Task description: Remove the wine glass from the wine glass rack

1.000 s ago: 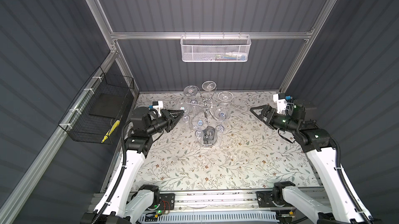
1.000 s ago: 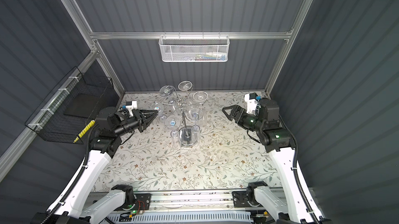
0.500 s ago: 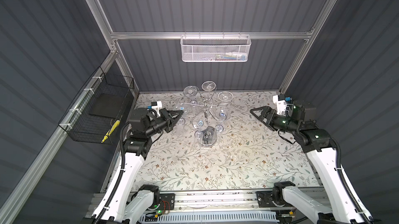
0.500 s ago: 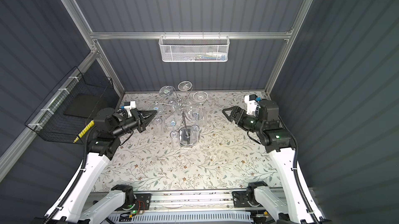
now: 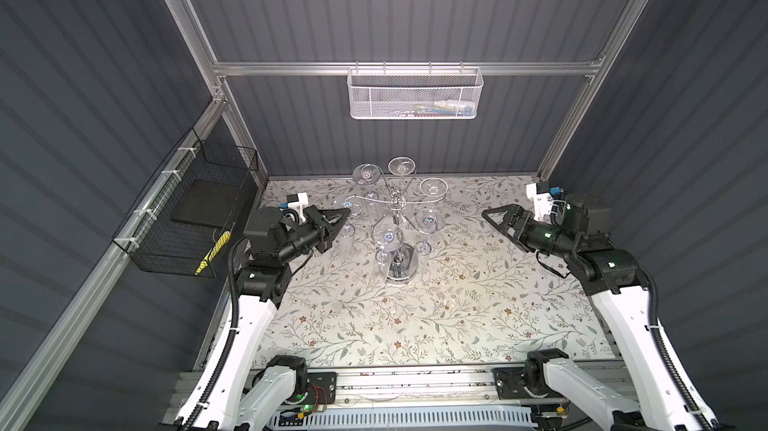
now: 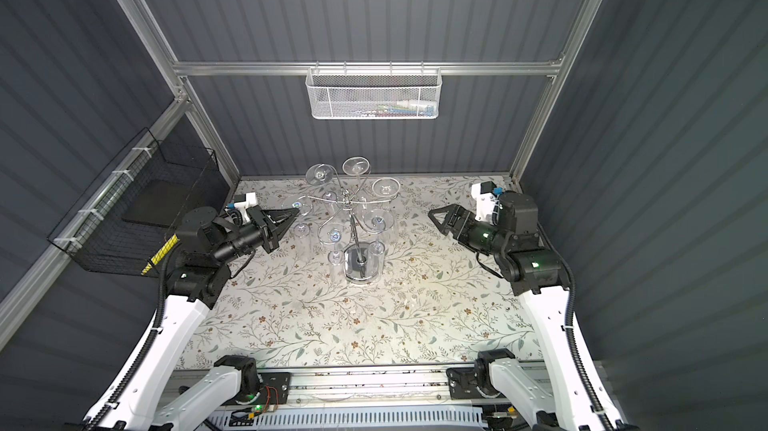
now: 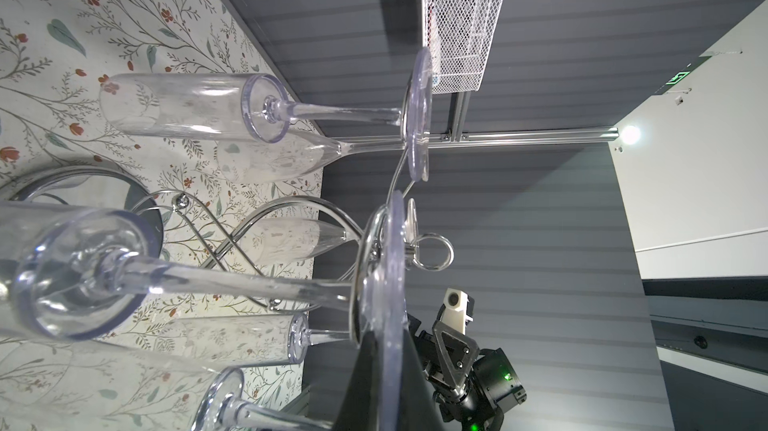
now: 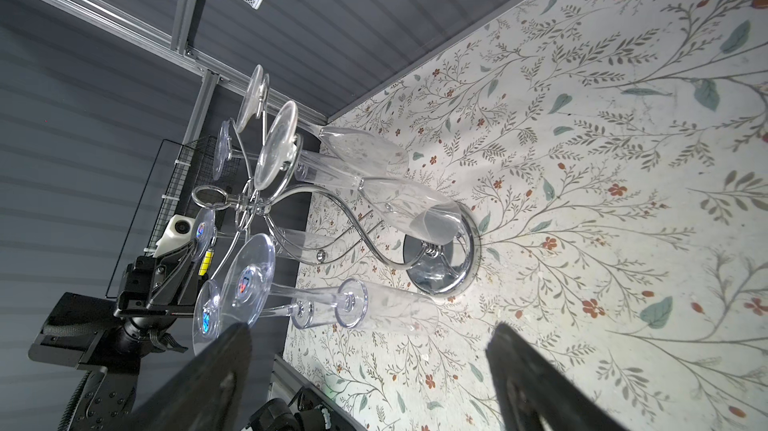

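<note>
The chrome wine glass rack (image 5: 401, 269) (image 6: 360, 269) stands at the back middle of the floral table, with several clear glasses hanging upside down from its curled arms. My left gripper (image 5: 347, 213) (image 6: 296, 213) (image 7: 392, 370) is shut on the round foot of the wine glass (image 7: 232, 281) (image 5: 343, 202) on the rack's left arm. In the left wrist view its stem still sits in that arm's loop. My right gripper (image 5: 486, 215) (image 6: 432, 213) (image 8: 368, 350) stands open to the right of the rack, well apart from it, with nothing between its fingers.
A white mesh basket (image 5: 415, 96) hangs on the back wall above the rack. A black wire basket (image 5: 187, 208) hangs on the left wall, close behind my left arm. The floral table cover (image 5: 415, 316) runs from the rack to the front rail (image 5: 395, 381).
My left gripper's jaws have closed onto the foot of the glass on the rack's left arm. The right arm has not moved.
</note>
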Robot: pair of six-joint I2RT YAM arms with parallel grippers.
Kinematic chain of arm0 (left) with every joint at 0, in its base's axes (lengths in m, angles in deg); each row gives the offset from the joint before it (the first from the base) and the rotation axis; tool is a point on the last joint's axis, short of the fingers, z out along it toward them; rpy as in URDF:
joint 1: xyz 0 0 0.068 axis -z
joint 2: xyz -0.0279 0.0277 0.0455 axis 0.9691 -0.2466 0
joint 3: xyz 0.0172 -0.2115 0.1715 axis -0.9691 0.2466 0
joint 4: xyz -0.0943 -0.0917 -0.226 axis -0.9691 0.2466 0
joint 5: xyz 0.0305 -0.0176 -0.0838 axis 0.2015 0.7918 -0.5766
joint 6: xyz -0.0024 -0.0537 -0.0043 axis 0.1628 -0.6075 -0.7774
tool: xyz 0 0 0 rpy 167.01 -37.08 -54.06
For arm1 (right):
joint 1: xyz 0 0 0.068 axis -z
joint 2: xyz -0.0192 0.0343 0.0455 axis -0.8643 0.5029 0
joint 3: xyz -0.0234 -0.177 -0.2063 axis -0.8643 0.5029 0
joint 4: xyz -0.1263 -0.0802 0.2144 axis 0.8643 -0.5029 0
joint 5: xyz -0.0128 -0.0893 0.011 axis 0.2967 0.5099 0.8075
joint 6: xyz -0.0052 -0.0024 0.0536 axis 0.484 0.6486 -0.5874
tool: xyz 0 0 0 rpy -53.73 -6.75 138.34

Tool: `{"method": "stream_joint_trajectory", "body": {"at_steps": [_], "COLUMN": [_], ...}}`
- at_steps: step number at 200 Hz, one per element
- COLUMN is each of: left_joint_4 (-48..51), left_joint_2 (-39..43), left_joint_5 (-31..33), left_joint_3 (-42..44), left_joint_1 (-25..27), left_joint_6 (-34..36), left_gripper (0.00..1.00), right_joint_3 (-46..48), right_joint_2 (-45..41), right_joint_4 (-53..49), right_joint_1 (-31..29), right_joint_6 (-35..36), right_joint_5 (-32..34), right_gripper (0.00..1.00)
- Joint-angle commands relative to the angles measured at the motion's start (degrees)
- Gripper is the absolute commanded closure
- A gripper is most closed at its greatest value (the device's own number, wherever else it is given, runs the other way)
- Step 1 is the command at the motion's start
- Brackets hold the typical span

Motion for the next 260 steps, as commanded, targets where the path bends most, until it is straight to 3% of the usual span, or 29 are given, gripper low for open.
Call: {"method": "stream_joint_trajectory", "body": {"at_steps": [1,116,174,260], "left_joint_4": [-2.79,-5.65,-5.83,-5.54], "left_joint_2": [-0.27,-6.13,-10.04,-9.14], "left_joint_5": [0.29,-1.71,-3.12,-4.51], "left_joint_3": [-3.21,-8.16,-11.21,-10.32], "left_joint_1": [0.10,0.27,3.73,5.64], "left_joint_6": [-0.18,0.39,1.33,1.09], "left_gripper": [1.00,1.00,1.00,1.00], "right_joint_3": [-1.37,-2.03,-2.23,-2.19], "right_joint_2": [-0.92,-1.19,-0.93,-0.58], "right_joint_4": [-0.51,-1.06,-1.18,-1.43], "right_joint_1": [-0.16,-0.17,-0.17,-0.17], "right_joint_6": [0.23,0.24,0.41,1.03], "right_joint_5": [0.23,0.50,0.43,0.41], "right_gripper": [0.09,0.09,0.09,0.09]}}
